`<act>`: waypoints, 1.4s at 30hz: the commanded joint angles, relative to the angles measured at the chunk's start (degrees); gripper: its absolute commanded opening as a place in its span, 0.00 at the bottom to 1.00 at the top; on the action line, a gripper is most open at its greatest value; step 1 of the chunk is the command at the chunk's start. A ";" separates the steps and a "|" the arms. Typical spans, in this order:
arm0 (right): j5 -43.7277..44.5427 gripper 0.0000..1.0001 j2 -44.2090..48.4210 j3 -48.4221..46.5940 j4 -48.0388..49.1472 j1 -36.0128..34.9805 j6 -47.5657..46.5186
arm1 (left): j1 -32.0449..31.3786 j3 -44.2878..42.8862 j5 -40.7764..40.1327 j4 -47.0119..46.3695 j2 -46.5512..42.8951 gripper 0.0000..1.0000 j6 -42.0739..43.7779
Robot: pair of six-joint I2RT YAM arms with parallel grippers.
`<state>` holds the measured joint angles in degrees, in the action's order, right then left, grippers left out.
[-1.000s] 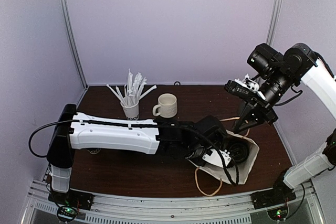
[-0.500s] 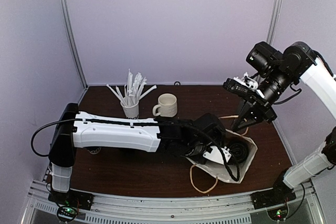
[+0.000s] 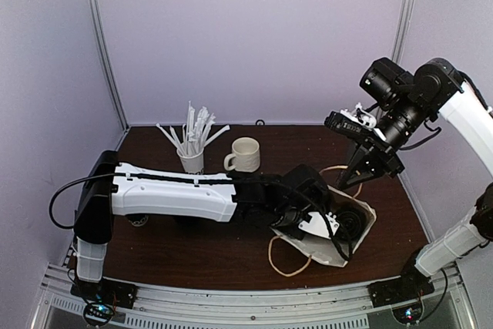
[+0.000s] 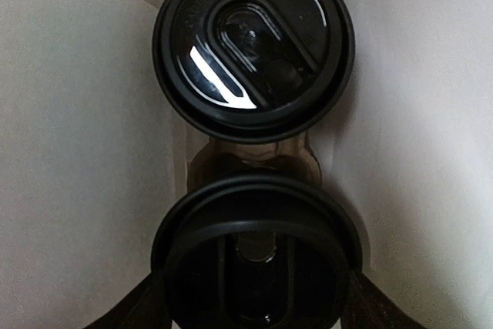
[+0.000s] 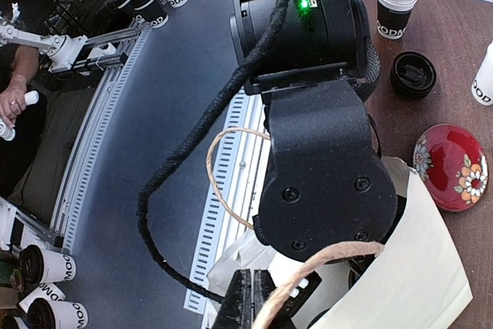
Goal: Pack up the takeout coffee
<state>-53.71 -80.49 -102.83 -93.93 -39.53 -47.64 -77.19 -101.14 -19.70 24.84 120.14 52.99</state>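
A white paper bag stands at the table's right, mouth up. My left gripper reaches inside it. In the left wrist view, one takeout coffee cup with a black lid stands deep in the bag. A second black-lidded cup sits between my left gripper's fingers, which press its sides. My right gripper hangs over the bag's far edge. Its jaws are shut, with the bag's rope handle running into them.
A white cup of straws and a cream mug stand at the back left. The right wrist view shows a red patterned dish, a loose black lid and stacked paper cups on the table near the left arm.
The left arm has pushed a little further into the bag. The bag's loose front handle slid left. The right gripper barely moved.
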 commanded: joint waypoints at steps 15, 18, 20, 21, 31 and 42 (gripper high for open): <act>4.55 0.63 3.41 -9.18 -9.15 6.20 -0.85 | 0.37 1.37 1.69 -7.48 1.83 0.64 0.09; 4.39 0.61 3.10 -9.23 -7.58 13.37 -1.18 | 0.42 1.49 1.64 -8.13 2.08 0.64 0.05; 2.17 0.56 1.86 -7.55 -5.82 19.82 -1.77 | 0.38 1.61 1.57 -8.36 2.12 0.64 0.09; 1.18 0.53 0.91 -6.23 -4.09 23.05 -1.10 | 0.37 1.71 1.53 -8.52 2.12 0.64 0.09; 23.94 0.37 -10.54 11.39 25.54 34.07 21.81 | 0.55 3.28 0.99 -9.64 1.79 0.63 0.01; 30.02 0.38 -26.42 15.20 29.08 32.81 29.43 | 1.41 3.89 1.29 -11.36 1.81 0.63 -0.21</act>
<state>-27.49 -103.53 -88.79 -67.46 -5.80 -22.50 -76.53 -98.10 -19.05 16.32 121.23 53.04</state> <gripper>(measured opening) 0.374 0.719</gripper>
